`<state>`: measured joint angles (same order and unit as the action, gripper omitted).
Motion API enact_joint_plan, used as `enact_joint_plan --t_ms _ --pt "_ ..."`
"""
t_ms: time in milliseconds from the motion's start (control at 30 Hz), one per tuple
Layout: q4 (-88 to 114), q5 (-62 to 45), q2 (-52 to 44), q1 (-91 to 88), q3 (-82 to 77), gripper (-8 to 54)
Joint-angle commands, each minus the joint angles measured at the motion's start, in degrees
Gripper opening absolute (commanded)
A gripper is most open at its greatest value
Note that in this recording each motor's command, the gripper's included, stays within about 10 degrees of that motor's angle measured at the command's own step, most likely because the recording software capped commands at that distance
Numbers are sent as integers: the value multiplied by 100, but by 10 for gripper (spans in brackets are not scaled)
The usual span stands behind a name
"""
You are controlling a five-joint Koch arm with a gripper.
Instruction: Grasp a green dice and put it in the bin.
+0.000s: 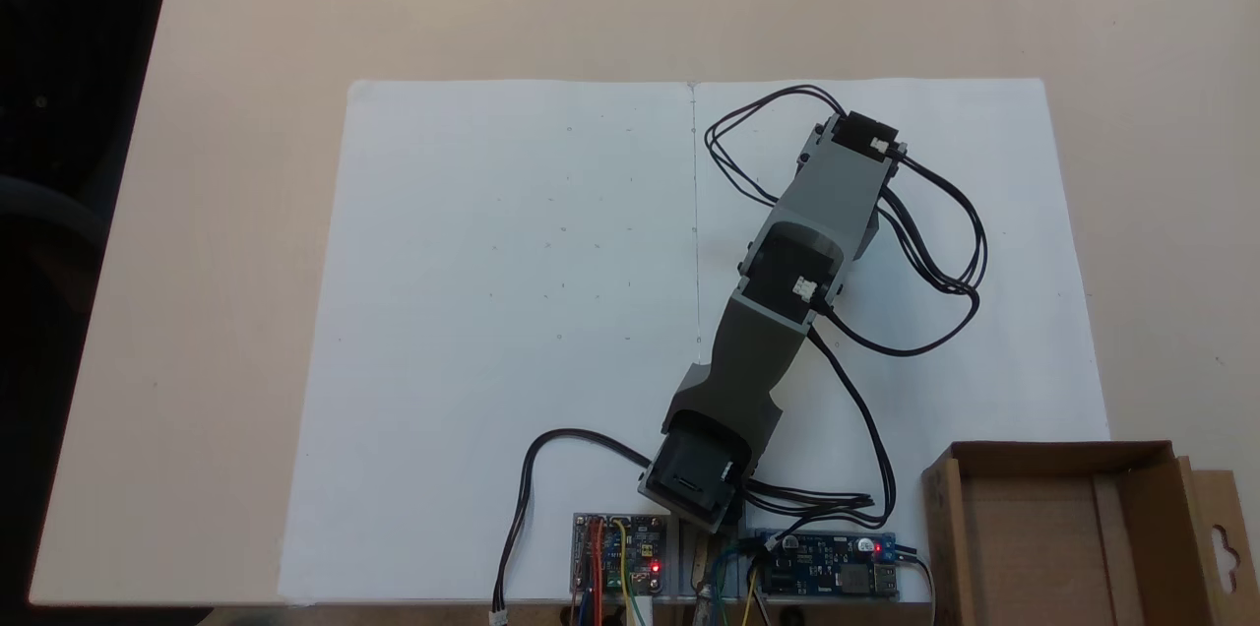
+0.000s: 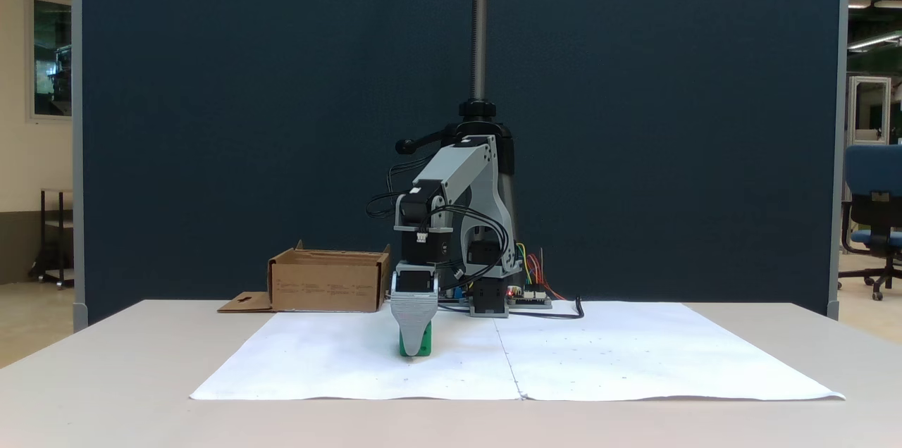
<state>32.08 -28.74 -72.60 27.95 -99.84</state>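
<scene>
White paper point(image 2: 599, 356) covers the far part of the table point(image 2: 106, 392), and on it, nearest the front camera, sits the green dice point(image 2: 421, 345), resting on the sheet with the gripper point(image 2: 414, 344) pointing straight down over it. Only one grey jaw faces that camera, partly covering the dice, so I cannot tell whether the jaws are parted or pressing on it. Above, the wrist hangs vertical from a bent elbow, the upper link sloping back to the base. From above, the arm point(image 1: 787, 281) reaches diagonally across the sheet. Beyond, beside the base, stands the bin point(image 2: 328, 282), well apart from the dice, its hang-hole flap flat on the table.
</scene>
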Motion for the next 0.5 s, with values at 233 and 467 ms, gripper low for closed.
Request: enact_joint_plan --t_ms 233,467 --pt "-132 -369 -105 97 272 356" --pt "-141 -360 -88 132 272 356"
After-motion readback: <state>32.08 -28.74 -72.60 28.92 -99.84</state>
